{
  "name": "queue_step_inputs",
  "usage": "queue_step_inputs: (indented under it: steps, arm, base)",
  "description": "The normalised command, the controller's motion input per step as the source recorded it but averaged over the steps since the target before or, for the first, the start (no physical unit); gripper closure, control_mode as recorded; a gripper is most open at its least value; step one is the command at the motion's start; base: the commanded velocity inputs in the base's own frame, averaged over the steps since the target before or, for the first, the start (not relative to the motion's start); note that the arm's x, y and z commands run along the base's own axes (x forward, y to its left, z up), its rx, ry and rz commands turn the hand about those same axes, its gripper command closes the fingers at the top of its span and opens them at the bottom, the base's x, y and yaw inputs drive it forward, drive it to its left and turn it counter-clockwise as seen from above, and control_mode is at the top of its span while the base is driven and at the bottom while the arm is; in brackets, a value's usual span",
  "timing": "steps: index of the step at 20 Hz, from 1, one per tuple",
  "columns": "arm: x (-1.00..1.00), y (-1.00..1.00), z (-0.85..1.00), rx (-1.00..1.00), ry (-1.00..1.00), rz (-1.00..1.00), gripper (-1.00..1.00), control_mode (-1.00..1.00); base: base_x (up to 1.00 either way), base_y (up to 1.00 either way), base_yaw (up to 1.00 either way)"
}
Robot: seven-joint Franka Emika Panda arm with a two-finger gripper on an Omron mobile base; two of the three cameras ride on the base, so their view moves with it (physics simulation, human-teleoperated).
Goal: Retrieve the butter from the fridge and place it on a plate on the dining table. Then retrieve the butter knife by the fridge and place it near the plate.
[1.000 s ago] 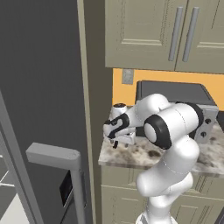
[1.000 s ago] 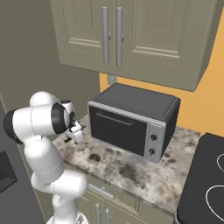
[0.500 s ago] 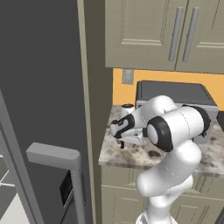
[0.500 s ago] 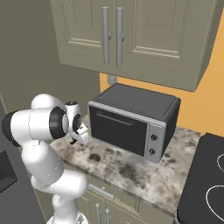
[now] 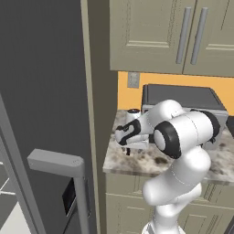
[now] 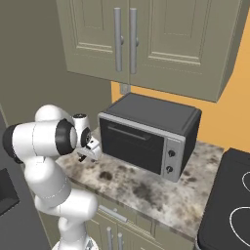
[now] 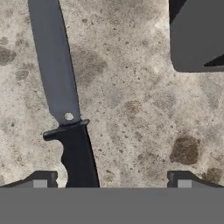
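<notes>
Presently the gripper [image 7: 111,179] hangs low over the marble counter [image 7: 131,109], jaws spread wide and holding nothing. The butter knife [image 7: 65,113] lies flat on that counter between the fingertips, nearer one tip than the other, black handle toward the hand and grey blade running away from it. It is not yet grasped.

Judged from this, the work is in its second half: the knife pickup is pending, with carriage to the plate still to come. Whether the butter already sits on the plate cannot be confirmed here.

Just beyond the knife stands the black microwave [image 6: 146,136], one dark corner intruding in the hand view; it crowds the side of the approach. The fridge [image 5: 41,105] flanks the counter end. Wall cabinets [image 6: 146,44] hang above, clear of the arm.
</notes>
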Motion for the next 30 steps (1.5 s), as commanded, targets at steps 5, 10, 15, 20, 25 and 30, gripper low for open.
queue_step_inputs:
  steps: [5,10,15,20,25,30]
  arm:
    - [0.25,0.22,0.0,0.0,0.01,0.2,-1.0,-1.0]
    - [0.05,0.11,-0.18,-0.03,0.0,-0.01,-1.0,-1.0]
    - [-0.09,0.0,-0.24,0.0,0.0,-0.03,-1.0,-1.0]
    - [0.0,0.0,-0.14,0.0,0.0,0.0,1.0,-1.0]
    - [0.0,0.0,-0.12,0.0,0.0,0.0,1.0,-1.0]
    - [0.0,-0.01,-0.02,0.0,0.0,0.0,1.0,-1.0]
  base:
    - [0.0,0.0,0.0]
    - [0.0,0.0,0.0]
    - [0.0,0.0,0.0]
    - [0.0,0.0,0.0]
    - [0.0,0.0,0.0]
    - [0.0,0.0,0.0]
